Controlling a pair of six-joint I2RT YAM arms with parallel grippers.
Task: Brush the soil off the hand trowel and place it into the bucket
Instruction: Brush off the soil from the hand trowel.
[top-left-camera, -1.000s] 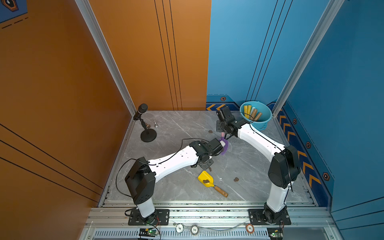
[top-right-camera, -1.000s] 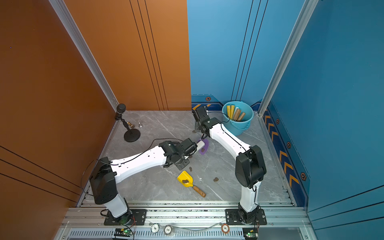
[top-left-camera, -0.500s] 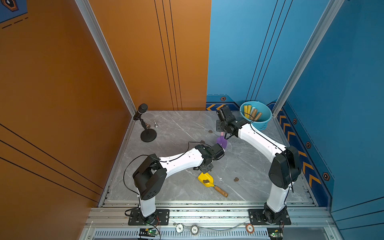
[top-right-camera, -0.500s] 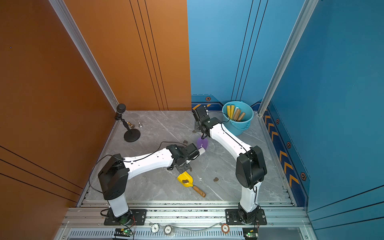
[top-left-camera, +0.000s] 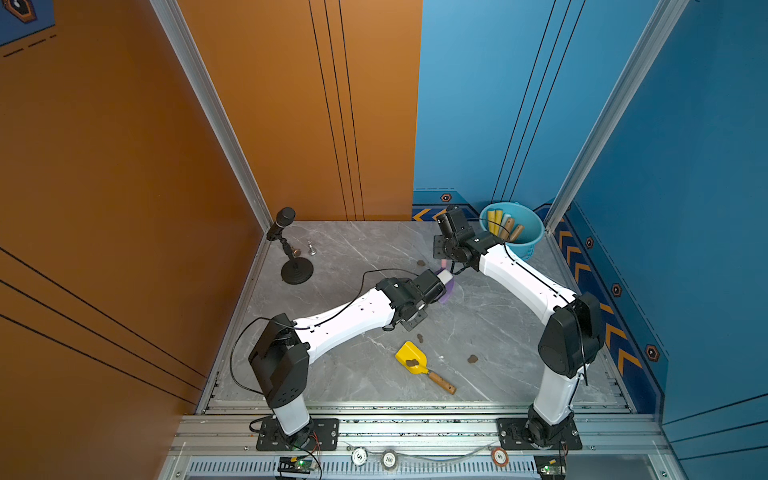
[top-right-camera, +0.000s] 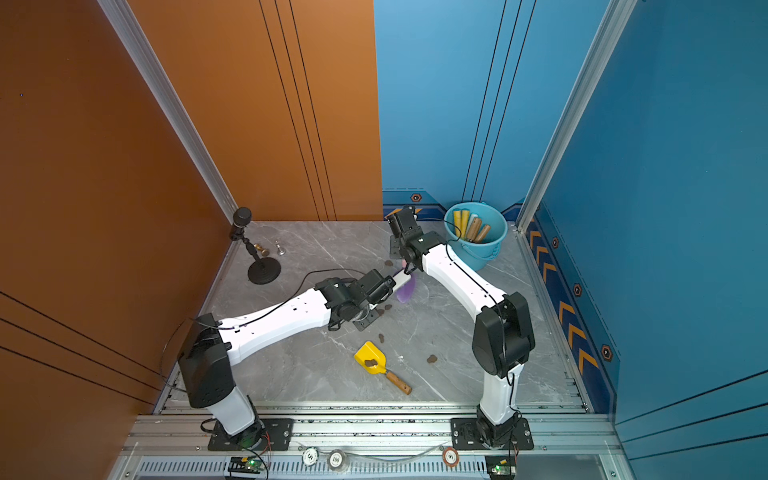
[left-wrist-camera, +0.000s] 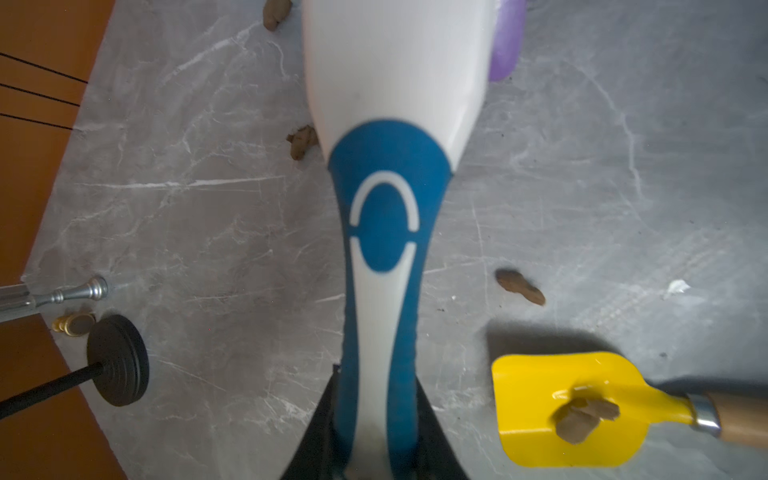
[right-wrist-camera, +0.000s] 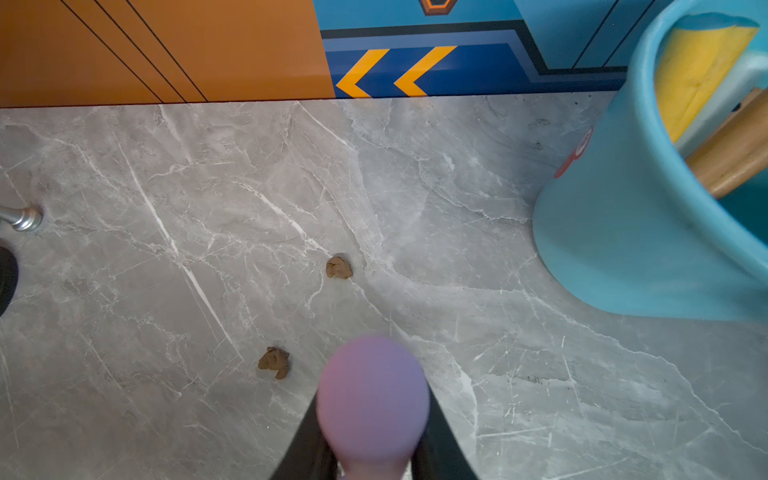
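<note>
A yellow hand trowel (top-left-camera: 411, 360) (top-right-camera: 370, 358) (left-wrist-camera: 569, 399) with a wooden handle lies on the table near the front. A lump of soil (left-wrist-camera: 582, 415) sits on its blade. My left gripper (top-left-camera: 436, 282) (left-wrist-camera: 376, 374) is shut on a white-and-blue brush (left-wrist-camera: 386, 208), held mid-table; something purple (top-left-camera: 446, 293) shows beside the brush head. My right gripper (top-left-camera: 449, 259) (right-wrist-camera: 372, 399) is shut on a pink-purple rounded handle (right-wrist-camera: 372, 399), right next to the brush head. The light-blue bucket (top-left-camera: 530, 241) (right-wrist-camera: 623, 232) stands in the back right corner, behind the right gripper.
Loose soil lumps lie on the table (top-left-camera: 420, 262) (top-left-camera: 419, 337) (top-left-camera: 472, 358) (right-wrist-camera: 274, 363). The bucket holds several wooden-handled trowels (top-left-camera: 509, 228). A black microphone stand (top-left-camera: 296, 270) and two small chess pieces (top-left-camera: 311, 248) stand at the back left. Walls close three sides.
The left arm swung its elbow out and back, shifting the brush head slightly to and fro beside the right gripper. Both grips are unchanged. The yellow trowel has stayed put.
</note>
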